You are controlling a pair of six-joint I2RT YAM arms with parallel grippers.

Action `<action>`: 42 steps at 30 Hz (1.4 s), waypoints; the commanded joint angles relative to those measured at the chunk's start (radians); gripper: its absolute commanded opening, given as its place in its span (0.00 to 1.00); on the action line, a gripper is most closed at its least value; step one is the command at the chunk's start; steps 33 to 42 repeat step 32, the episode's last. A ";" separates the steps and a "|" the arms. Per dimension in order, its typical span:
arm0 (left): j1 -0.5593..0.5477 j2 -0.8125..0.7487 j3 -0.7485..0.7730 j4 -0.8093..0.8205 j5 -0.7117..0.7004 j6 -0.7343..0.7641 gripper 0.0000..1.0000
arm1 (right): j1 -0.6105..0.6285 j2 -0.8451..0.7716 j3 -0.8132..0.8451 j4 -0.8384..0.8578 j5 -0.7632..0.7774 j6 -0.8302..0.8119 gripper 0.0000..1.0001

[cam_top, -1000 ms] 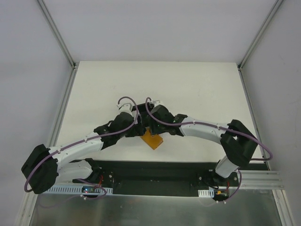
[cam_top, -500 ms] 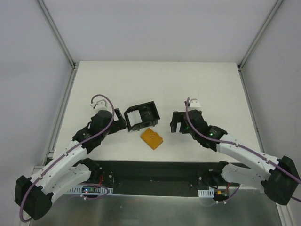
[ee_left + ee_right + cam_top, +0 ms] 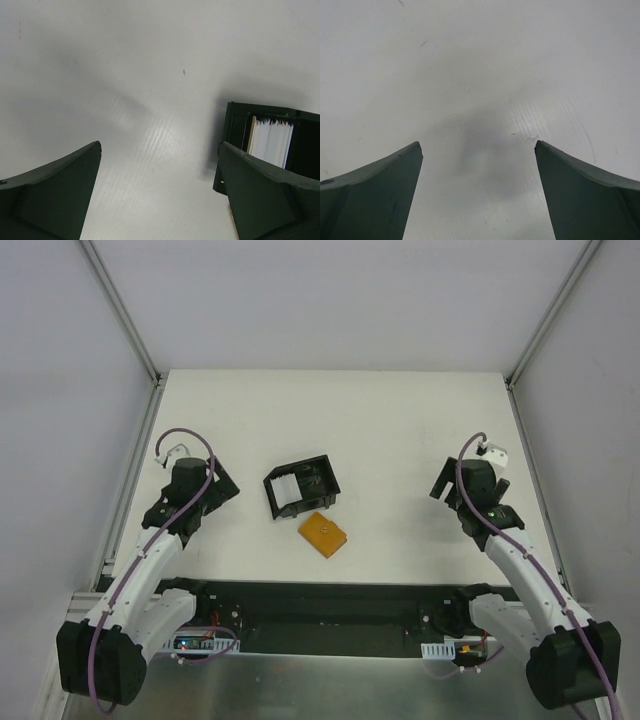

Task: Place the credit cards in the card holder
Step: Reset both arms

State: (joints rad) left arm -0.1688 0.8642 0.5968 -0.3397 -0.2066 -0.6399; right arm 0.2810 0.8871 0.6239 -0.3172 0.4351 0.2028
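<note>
Card holder [image 3: 301,489] sits just left of the middle of the overhead view, on the white table [image 3: 400,420], a black open-topped box turned slightly askew. Just below and to its right lies the tan-orange wallet [image 3: 323,534], flat, closed and near the box, with a narrow strip of table between them. Nothing lies on top of either one.

In the left wrist view the holder [image 3: 235,130] fills the right edge, partly hidden behind the right-hand finger. A row of white cards stands upright inside. A thin tan strip [image 3: 251,134] lines the row's left edge; whether that is one of the credit cards cannot be told.

The left gripper [image 3: 226,490] is at the left of the overhead view, level with the holder and well apart from it. Its jaws are spread wide around bare table, as the wrist view [image 3: 160,145] shows. The right gripper [image 3: 440,486] is at the right side, also level with the holder and farther from it. Its jaws are equally wide with nothing between them, and the right wrist view [image 3: 478,144] shows only lightly scratched table and a soft shadow.

A black base plate [image 3: 330,602] runs along the bottom of the overhead view between the two arm bases. Grey frame rails [image 3: 135,470] edge the table on the left and right.
</note>
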 commanded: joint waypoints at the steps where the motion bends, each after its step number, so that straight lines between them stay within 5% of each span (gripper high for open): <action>1: 0.005 -0.019 0.043 -0.004 -0.051 -0.006 0.99 | -0.074 0.079 0.016 0.012 0.019 -0.088 0.96; 15: 0.005 0.038 0.063 0.056 -0.119 0.028 0.99 | -0.152 0.133 -0.289 0.728 0.065 -0.335 0.96; 25: 0.005 0.049 0.072 0.128 -0.145 0.075 0.99 | -0.210 0.334 -0.288 1.013 -0.051 -0.439 0.96; 30: 0.005 0.052 0.063 0.142 -0.143 0.072 0.99 | -0.215 0.464 -0.430 1.419 -0.153 -0.494 0.96; 42: 0.005 0.044 0.054 0.152 -0.146 0.078 0.99 | -0.215 0.438 -0.414 1.338 -0.163 -0.487 0.96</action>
